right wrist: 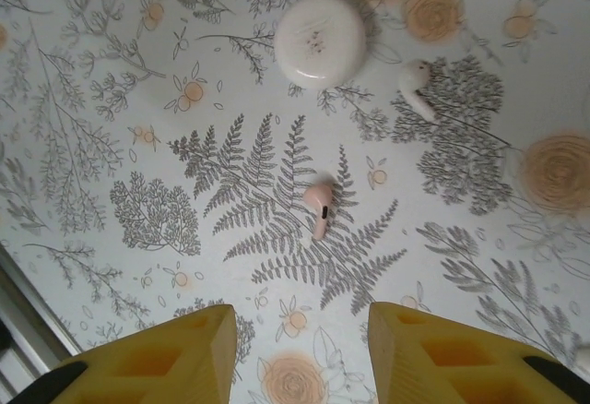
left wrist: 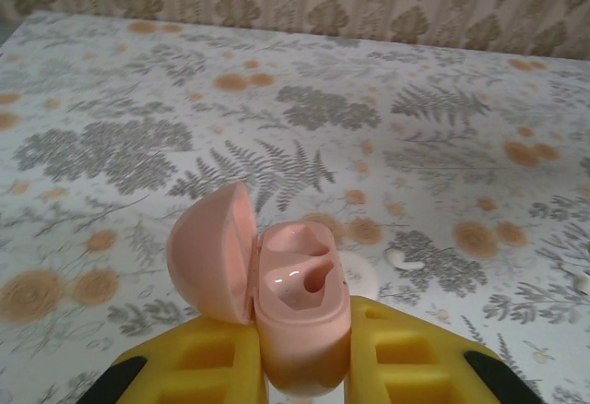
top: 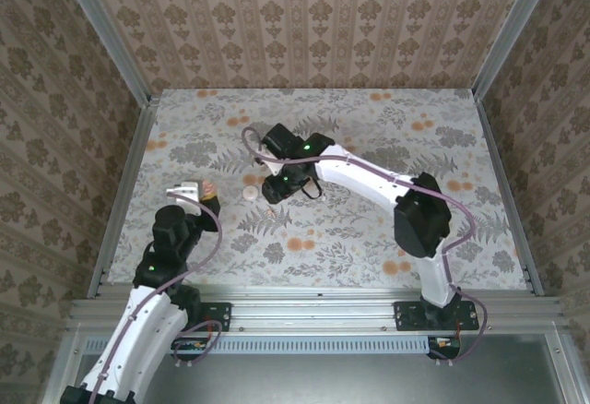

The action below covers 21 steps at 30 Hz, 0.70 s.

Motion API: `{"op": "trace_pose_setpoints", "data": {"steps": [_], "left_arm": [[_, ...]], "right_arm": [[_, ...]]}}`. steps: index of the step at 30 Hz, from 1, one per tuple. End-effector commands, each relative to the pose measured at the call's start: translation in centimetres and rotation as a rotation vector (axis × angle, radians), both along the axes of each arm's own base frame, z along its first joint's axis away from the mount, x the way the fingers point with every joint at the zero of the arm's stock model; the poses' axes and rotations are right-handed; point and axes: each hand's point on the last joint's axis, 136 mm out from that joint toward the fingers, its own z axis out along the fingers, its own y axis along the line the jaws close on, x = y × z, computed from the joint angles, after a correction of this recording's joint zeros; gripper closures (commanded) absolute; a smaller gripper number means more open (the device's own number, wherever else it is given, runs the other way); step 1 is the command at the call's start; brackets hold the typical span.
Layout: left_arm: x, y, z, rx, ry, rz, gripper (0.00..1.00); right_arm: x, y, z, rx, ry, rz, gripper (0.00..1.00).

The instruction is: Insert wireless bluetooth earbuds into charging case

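Right hand (right wrist: pixel 300 314): held part-open, empty, over the middle of the table (right wrist: pixel 101 192) | pink earbud (right wrist: pixel 318 207): laid flat straight ahead of the gap, long axis across the closing line | charging case (left wrist: pixel 300 298): clamped lid-open in left hand (left wrist: pixel 309 344), toward left edge.

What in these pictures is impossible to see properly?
- Left wrist view: the charging case has its underside hidden between the left fingers.
- Right wrist view: the round white puck shows its top alone; what it is, I cannot tell.
- Top view: the earbuds are too small to pick out.
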Motion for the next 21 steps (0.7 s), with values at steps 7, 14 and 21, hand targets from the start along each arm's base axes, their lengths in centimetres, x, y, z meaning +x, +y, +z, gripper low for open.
{"op": "trace_pose_setpoints", "data": {"steps": [7,14,21], "left_arm": [[0.3,3.0,0.6,-0.074,0.056,0.136,0.80],[0.7,3.5,0.3,-0.085,0.090,0.149,0.80],[0.9,3.8,-0.2,-0.087,0.112,0.159,0.80]], "right_arm": [[0.5,0.3,-5.0,-0.196,0.071,0.005,0.57],[0.9,0.6,-7.2,-0.267,0.078,0.000,0.57],[0.4,1.1,-8.9,-0.312,0.099,0.025,0.57]]}}
